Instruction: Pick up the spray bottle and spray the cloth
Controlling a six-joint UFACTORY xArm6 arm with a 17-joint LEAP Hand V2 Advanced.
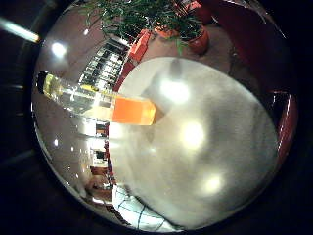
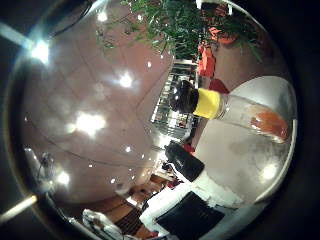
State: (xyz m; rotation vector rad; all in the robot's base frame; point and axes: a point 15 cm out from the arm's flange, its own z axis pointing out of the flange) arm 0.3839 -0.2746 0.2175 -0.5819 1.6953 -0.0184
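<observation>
The spray bottle (image 1: 105, 104) stands upright on a round white table (image 1: 220, 147), close to its rim. It has a clear body, orange liquid low down, a yellow collar (image 2: 207, 103) and a black cap (image 2: 183, 96). My hand (image 2: 187, 200) shows as white and black parts in the thumb side view. One finger (image 2: 183, 161) reaches out straight toward the bottle and stays apart from it. Nothing is held. A pale checked patch (image 1: 142, 215) lies by the table's rim; I cannot tell whether it is the cloth.
Green plants in red pots (image 1: 198, 39) stand on the glossy brown floor (image 2: 90, 125) beyond the table. A dark red seat (image 1: 288, 122) sits beside the table. A metal rack (image 1: 102, 66) stands behind the bottle.
</observation>
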